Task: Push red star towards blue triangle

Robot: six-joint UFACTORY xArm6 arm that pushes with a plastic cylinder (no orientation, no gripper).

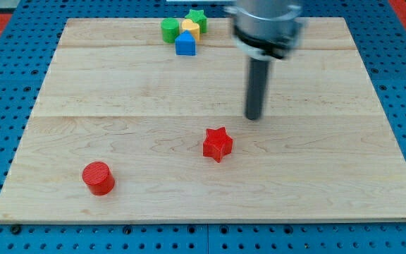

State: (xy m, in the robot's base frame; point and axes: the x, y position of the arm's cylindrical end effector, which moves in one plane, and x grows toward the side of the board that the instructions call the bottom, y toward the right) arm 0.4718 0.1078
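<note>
**A:** So how far along is this, going by the one camera view?

**B:** Barely started, by the looks of it. The tool is just a plain rod, so nothing can be opened or held. My tip [254,117] is seen set down on the tabletop [344,162], with no block touched. The red star [218,144] is found near it, down and toward the view's left. The blue triangle [185,44] is parked well up and to the left of the tool, bunched with a green cylinder [169,29], a yellow block [189,27] and a green star [197,16].

**A:** And the rest?

**B:** A red cylinder [99,177] is left far down-left. The whole push is judged still to be done. No writing or labels can be read.
</note>
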